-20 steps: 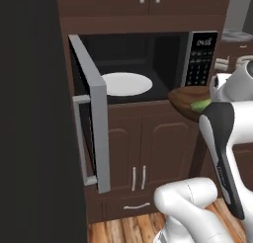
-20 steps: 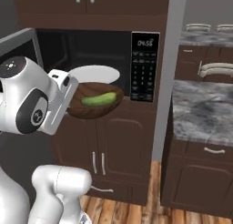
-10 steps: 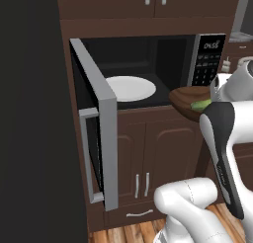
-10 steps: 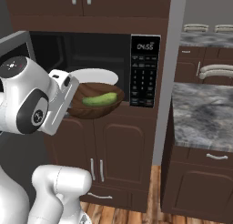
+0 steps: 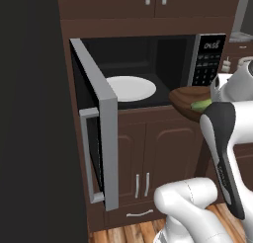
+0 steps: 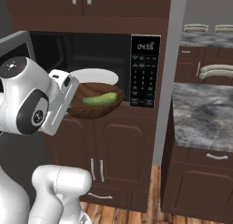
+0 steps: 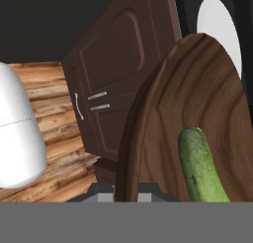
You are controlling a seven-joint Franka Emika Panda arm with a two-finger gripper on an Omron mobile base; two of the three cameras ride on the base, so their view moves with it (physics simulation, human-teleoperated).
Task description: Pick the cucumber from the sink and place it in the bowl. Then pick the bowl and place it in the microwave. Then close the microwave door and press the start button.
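The jaws grip the rim of the bowl (image 6: 94, 101), held level just outside the open microwave (image 5: 148, 64), right of its plate (image 5: 129, 88), with the cucumber (image 6: 99, 99) lying inside.

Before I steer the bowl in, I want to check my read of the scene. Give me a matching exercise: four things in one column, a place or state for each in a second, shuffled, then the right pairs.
Things:
1. small green oblong cucumber
2. shallow dark brown wooden bowl
3. silver-grey framed microwave door
4. white round turntable plate

Places or states:
A. swung open to the left
B. lying inside the bowl
C. bare, on the dark microwave floor
D. carried by the hand, in front of the opening

Pairs: 1-B, 2-D, 3-A, 4-C
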